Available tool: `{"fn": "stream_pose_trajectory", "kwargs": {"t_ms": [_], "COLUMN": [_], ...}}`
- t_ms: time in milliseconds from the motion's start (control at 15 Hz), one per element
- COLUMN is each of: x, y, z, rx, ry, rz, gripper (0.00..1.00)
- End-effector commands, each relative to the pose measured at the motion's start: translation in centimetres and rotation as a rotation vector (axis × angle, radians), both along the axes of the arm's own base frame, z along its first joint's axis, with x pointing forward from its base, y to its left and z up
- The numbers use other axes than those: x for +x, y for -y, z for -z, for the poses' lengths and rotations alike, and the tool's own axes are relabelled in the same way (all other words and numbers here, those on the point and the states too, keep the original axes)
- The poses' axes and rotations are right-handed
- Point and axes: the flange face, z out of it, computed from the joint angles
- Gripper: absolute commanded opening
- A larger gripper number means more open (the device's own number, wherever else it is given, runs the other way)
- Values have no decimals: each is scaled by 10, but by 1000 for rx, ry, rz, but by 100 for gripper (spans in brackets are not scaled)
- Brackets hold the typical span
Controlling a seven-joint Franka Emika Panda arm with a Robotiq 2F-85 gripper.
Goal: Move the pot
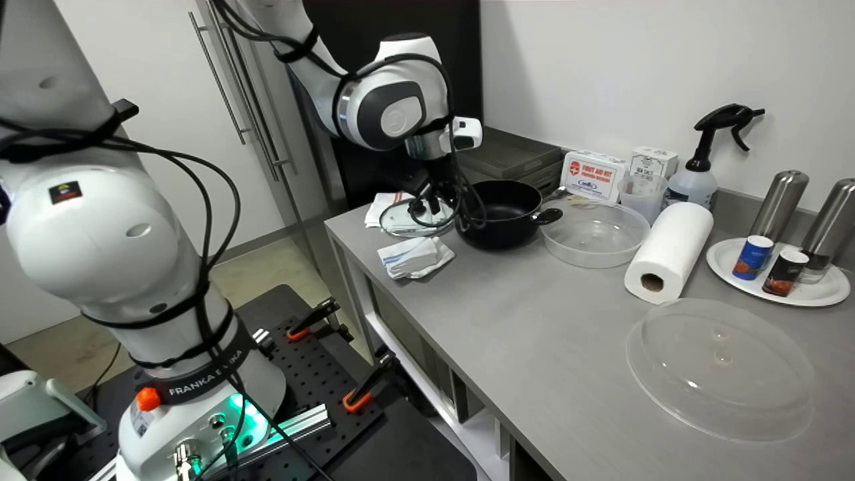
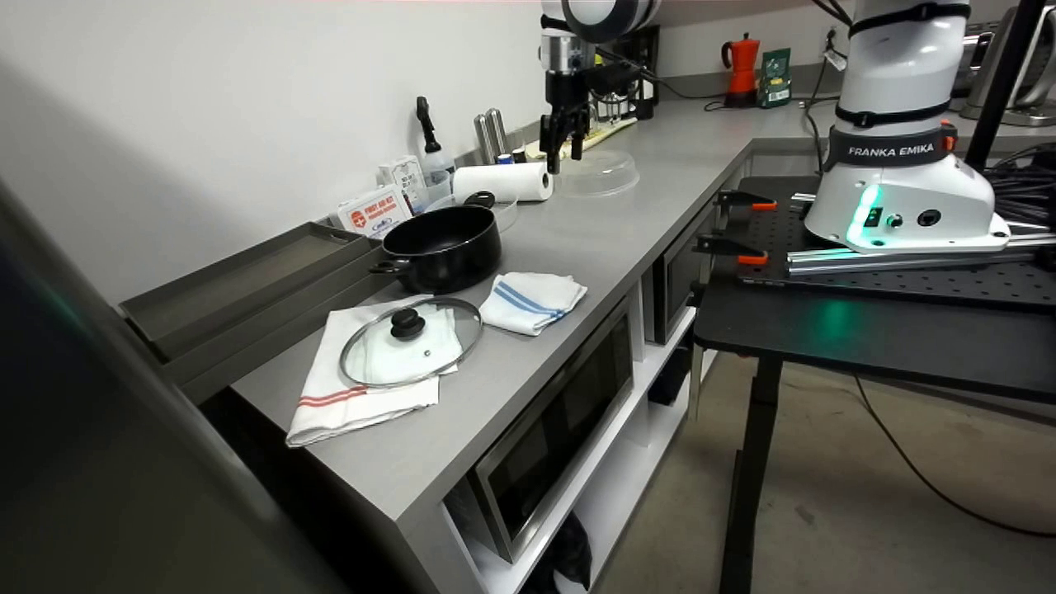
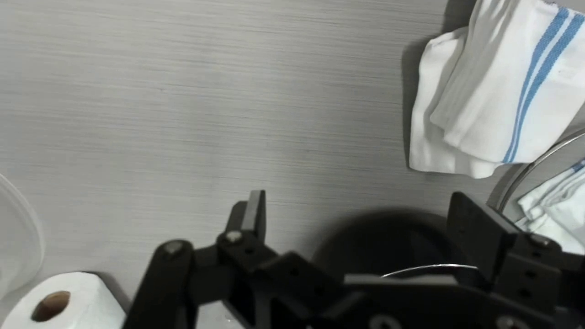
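Observation:
The pot is wide, black and round, and stands upright on the grey counter in both exterior views (image 1: 502, 232) (image 2: 450, 257). One dark loop handle points toward the clear plastic bowl and another toward the grey trays. In the wrist view the pot's dark rim and inside (image 3: 388, 237) show at the lower middle, partly hidden by my gripper. My gripper (image 3: 358, 196) is open, its fingers wide apart with nothing between them. It points down above the counter, apart from the pot, in both exterior views (image 1: 427, 200) (image 2: 565, 157).
A glass lid (image 2: 412, 355) lies on a red-striped towel (image 2: 363, 421). A blue-striped towel (image 2: 532, 301) lies beside the pot. A clear plastic bowl (image 1: 591, 250), a paper towel roll (image 1: 671, 247), a first aid box (image 1: 591, 175) and grey trays (image 2: 247, 289) stand near.

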Motion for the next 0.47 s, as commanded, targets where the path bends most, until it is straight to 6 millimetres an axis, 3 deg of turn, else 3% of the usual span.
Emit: {"fn": "stream_pose_trajectory", "kwargs": {"t_ms": [0,400], "x": [-7,-9], "y": [7,9], "z": [-1,0], "rx": [10,10], "ry": [15,16], "rz": [35,38], "gripper": [100,100]}}
